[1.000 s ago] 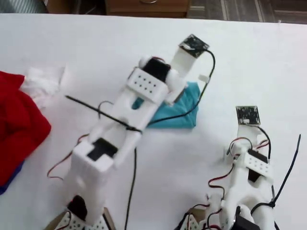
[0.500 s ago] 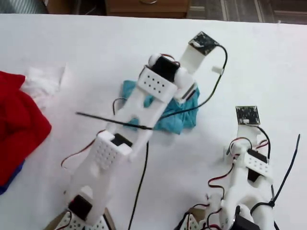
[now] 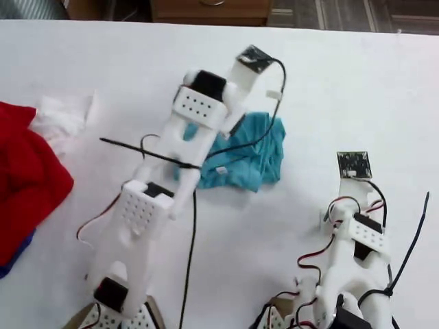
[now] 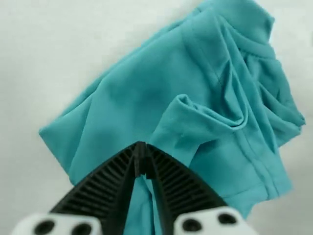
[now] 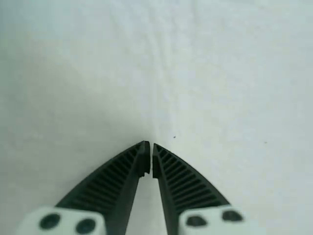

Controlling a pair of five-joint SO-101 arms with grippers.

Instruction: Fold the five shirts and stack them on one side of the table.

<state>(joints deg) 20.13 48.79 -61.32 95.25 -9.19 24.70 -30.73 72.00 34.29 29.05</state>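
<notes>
A teal shirt (image 3: 255, 156) lies rumpled and partly spread at the middle of the white table (image 3: 137, 55). My left arm reaches over its left part. In the left wrist view my left gripper (image 4: 143, 145) is shut, its tips pinched on a raised fold of the teal shirt (image 4: 205, 78). A red shirt (image 3: 27, 181) lies heaped at the table's left edge, with a blue one (image 3: 7, 264) peeking from under it. A crumpled white shirt (image 3: 62, 116) sits just behind the red one. My right gripper (image 5: 150, 146) is shut over bare table at the front right.
The right arm (image 3: 357, 240) is folded back near the table's front edge. Black cables (image 3: 188, 253) hang along the left arm over the table. A wooden cabinet (image 3: 209, 10) stands beyond the far edge.
The teal shirt went from a compact fold to a wider, rumpled spread. My left arm swung right, then back to the left, with the cloth. The right arm kept still.
</notes>
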